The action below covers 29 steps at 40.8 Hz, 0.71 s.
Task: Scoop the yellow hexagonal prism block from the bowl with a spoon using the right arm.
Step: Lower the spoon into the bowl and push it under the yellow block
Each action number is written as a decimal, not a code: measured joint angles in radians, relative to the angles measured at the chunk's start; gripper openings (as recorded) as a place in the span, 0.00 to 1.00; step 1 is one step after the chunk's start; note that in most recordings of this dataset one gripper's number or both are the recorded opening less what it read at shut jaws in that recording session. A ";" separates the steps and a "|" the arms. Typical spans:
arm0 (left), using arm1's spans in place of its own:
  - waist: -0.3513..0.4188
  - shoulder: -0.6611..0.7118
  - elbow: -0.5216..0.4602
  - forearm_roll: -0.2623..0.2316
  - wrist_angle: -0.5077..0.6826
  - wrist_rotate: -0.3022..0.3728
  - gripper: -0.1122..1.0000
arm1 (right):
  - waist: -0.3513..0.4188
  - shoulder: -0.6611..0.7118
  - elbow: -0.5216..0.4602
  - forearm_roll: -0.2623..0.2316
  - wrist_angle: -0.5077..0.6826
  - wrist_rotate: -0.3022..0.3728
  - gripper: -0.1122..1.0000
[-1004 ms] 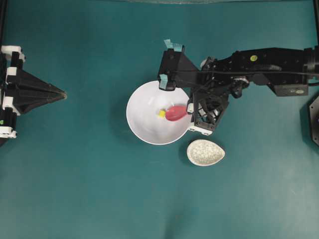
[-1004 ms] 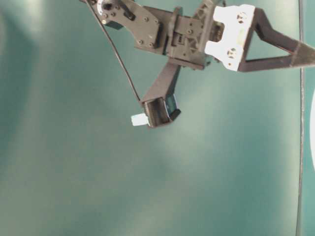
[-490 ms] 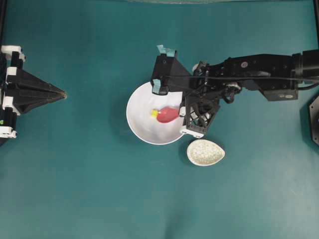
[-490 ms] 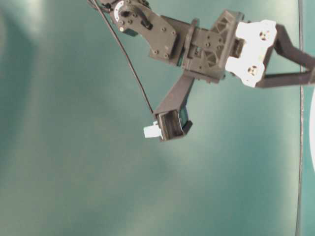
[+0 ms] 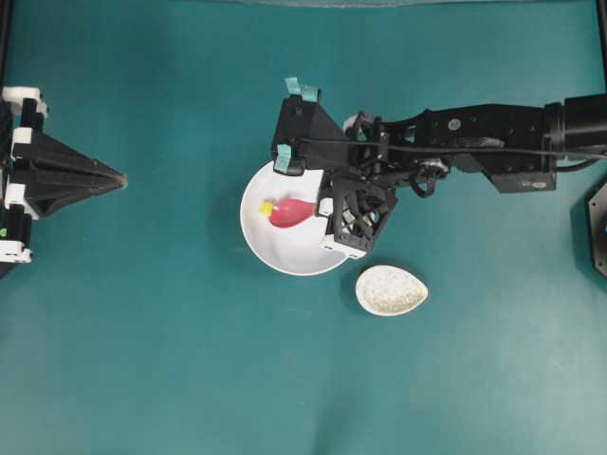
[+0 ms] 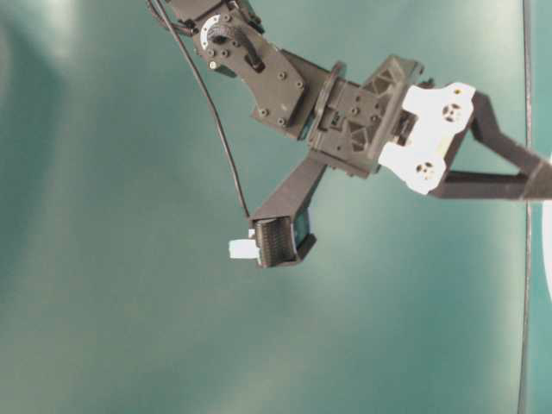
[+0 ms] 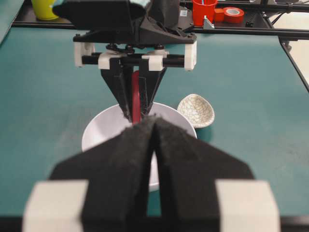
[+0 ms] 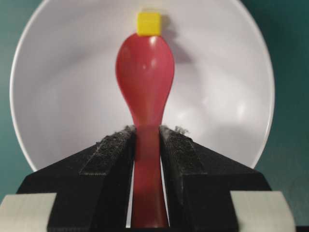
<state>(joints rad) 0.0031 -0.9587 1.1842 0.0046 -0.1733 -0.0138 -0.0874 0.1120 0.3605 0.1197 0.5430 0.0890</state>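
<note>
The white bowl [image 5: 285,254] sits mid-table. My right gripper [image 5: 321,210] reaches over its right rim and is shut on the handle of the pink-red spoon [image 5: 292,212]. In the right wrist view the fingers [image 8: 113,150] clamp the spoon [image 8: 145,72] from both sides, with the scoop lying inside the bowl [image 8: 63,96]. The yellow hexagonal prism block [image 8: 148,23] rests against the tip of the scoop on the bowl's far slope, outside the scoop; from overhead the block [image 5: 266,207] is at the spoon's left end. My left gripper [image 5: 119,177] is shut far to the left, holding nothing.
A speckled oval spoon rest [image 5: 392,290] lies just right of and below the bowl. The right arm [image 6: 345,112] stretches in from the right. Beyond the table's far edge stand a red cup [image 7: 204,10] and a tape roll [image 7: 234,13].
My right gripper has slid left across the bowl with the spoon. The scoop's tip pushed the yellow block ahead of it toward the bowl's left side. The left arm stayed still.
</note>
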 measured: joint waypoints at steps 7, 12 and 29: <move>0.000 0.000 -0.002 0.000 0.002 0.000 0.09 | 0.000 0.000 -0.006 -0.003 -0.017 0.000 0.31; -0.002 0.000 0.000 -0.002 0.000 0.000 0.09 | 0.000 0.000 -0.015 -0.003 -0.018 0.000 0.31; 0.000 0.002 0.000 -0.002 0.002 0.002 0.09 | 0.000 -0.032 -0.021 -0.002 -0.020 0.000 0.31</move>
<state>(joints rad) 0.0031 -0.9572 1.1842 0.0031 -0.1718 -0.0123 -0.0874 0.0798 0.3390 0.1181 0.5231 0.0890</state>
